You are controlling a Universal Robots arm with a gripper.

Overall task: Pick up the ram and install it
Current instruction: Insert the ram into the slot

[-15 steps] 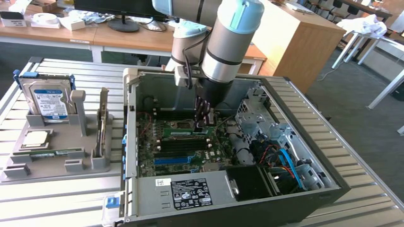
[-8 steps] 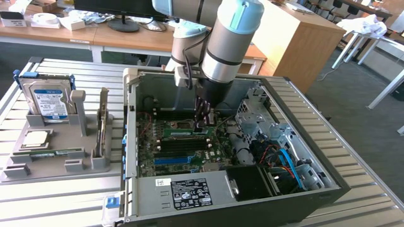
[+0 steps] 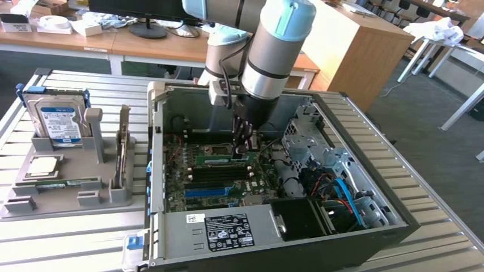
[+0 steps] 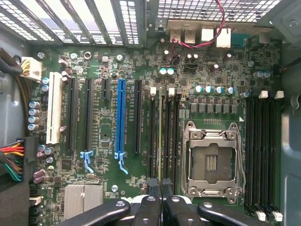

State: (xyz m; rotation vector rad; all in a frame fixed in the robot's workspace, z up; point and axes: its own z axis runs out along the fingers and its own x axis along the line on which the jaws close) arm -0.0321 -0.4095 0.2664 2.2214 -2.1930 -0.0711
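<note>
Seating the long, thin green circuit-board ram stick (image 4: pixel 160 136) squarely is the concern now. The black two-fingered tool (image 3: pixel 243 148) is pinched nearly closed on the stick's upper edge, deep in the open grey metal computer case (image 3: pixel 157 170). In the exterior view the ram runs toward nine o'clock from the fingertips, with the silver processor socket (image 4: pixel 211 162) just beside it at twelve o'clock. In the wrist view it shows edge-on, lined up along one of the black memory slots (image 4: pixel 151 141); I cannot tell whether it is already bottomed. My judgement is that it should press straight down, with no tilt, and evenly along its length, so both white end latches (image 4: pixel 153 90) catch. A skewed push could jam one end. The grey parts holder (image 3: pixel 53 195) sits on the slatted counter (image 3: pixel 68 238) at nine o'clock of the case.
</note>
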